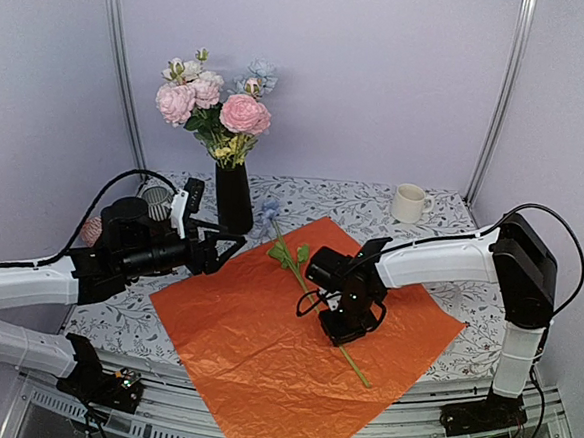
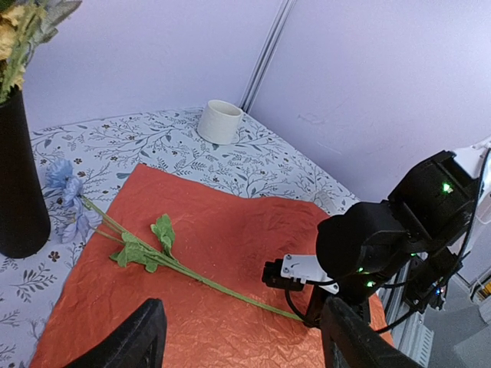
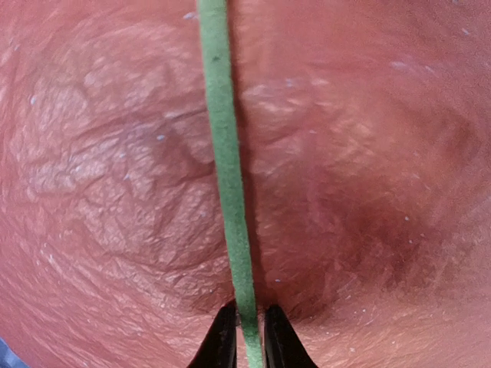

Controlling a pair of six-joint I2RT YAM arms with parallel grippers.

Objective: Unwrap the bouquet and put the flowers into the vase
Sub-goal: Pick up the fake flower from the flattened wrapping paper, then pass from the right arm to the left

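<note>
Floral-print table (image 1: 442,229), orange sheet (image 1: 253,347) spread flat: I log the black vase (image 1: 233,197) holding pink, white and blue flowers (image 1: 219,109). One loose blue flower (image 2: 146,251), leafy green stem, lies on the sheet right of the vase. My right gripper (image 3: 249,341) is closing on its stem; my left gripper (image 2: 245,341) gapes empty beside the vase.

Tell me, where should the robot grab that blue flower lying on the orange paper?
Grip the bare lower stem from straight above, a finger on each side. The blue flower lies flat on the orange paper, with bloom and leaves at the far end; the right gripper straddles the bare lower stem.
</note>
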